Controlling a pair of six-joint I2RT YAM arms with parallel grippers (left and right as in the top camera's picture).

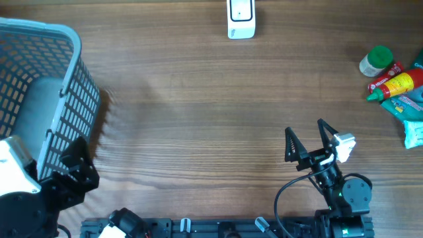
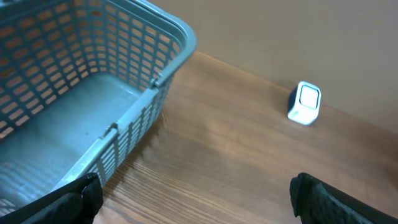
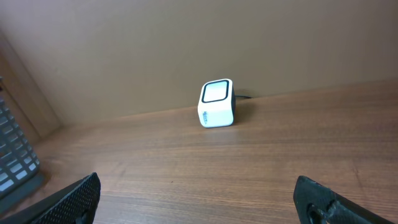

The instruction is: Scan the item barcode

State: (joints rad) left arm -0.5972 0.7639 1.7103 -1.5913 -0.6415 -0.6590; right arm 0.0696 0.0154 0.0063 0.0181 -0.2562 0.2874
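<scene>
The white barcode scanner (image 1: 240, 20) stands at the table's far edge, its window also facing the left wrist view (image 2: 304, 103) and the right wrist view (image 3: 217, 104). A small group of items lies at the right edge: a green-capped bottle (image 1: 377, 61), a red and yellow bottle (image 1: 396, 84), a teal packet (image 1: 413, 102) and a white packet (image 1: 415, 134). My right gripper (image 1: 305, 127) (image 3: 196, 183) is open over bare wood, left of the items. My left gripper (image 1: 76, 165) (image 2: 194, 190) is open beside the basket, holding nothing.
A large blue-grey plastic basket (image 1: 73, 99) (image 2: 155, 81) fills the left end of the table, with nothing showing inside it. Bare wooden tabletop (image 1: 211, 119) stretches between basket, scanner and items.
</scene>
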